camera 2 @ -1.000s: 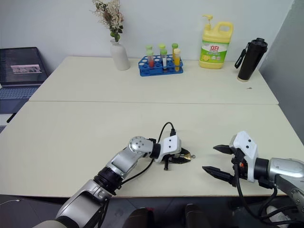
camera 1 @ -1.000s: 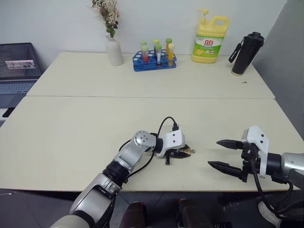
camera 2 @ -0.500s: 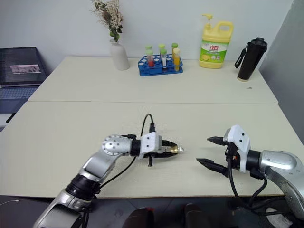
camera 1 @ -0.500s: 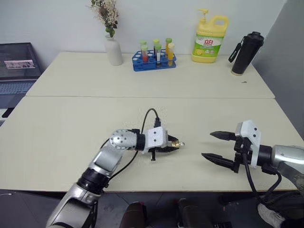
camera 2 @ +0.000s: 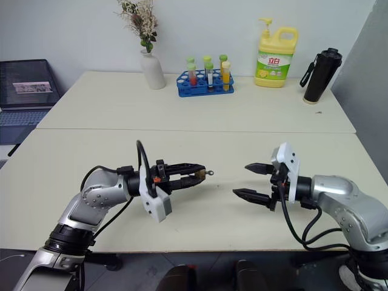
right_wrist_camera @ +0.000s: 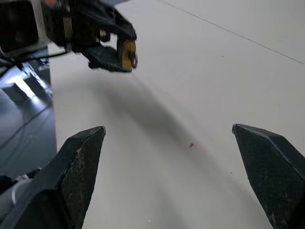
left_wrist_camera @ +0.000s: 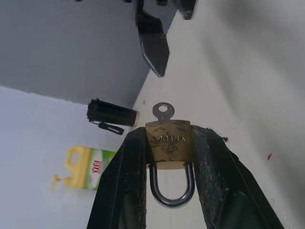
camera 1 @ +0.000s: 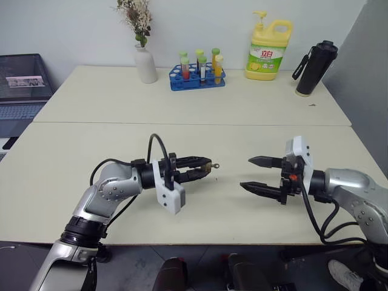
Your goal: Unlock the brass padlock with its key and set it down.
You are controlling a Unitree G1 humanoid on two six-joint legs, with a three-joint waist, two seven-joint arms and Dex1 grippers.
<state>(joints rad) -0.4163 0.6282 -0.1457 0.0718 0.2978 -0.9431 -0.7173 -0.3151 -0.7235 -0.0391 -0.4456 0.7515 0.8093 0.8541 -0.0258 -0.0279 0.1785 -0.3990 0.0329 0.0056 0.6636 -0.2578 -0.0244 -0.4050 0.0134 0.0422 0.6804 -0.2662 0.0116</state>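
Note:
The brass padlock [left_wrist_camera: 169, 143] is clamped between the two fingers of my left gripper [camera 1: 205, 167], held level above the cream table [camera 1: 200, 115]. Its silvery shackle [left_wrist_camera: 170, 193] points back toward the wrist. The key [left_wrist_camera: 163, 111] sticks out of the padlock's bottom, its round head toward my right gripper [camera 1: 246, 173]. That gripper hangs open a short way to the right, pointing at the padlock [right_wrist_camera: 126, 53], with nothing between its fingers [right_wrist_camera: 81, 162]. A gap separates it from the key [camera 1: 213, 165].
Along the table's far edge stand a white vase [camera 1: 145, 64], a blue rack of test tubes [camera 1: 197, 76], a yellow detergent bottle [camera 1: 269, 51] and a black bottle [camera 1: 315, 60]. A laptop [camera 1: 23, 85] sits off to the far left.
My left gripper has lifted the padlock off the table, moved left and rolled over. The right gripper has moved left and up toward it, still open.

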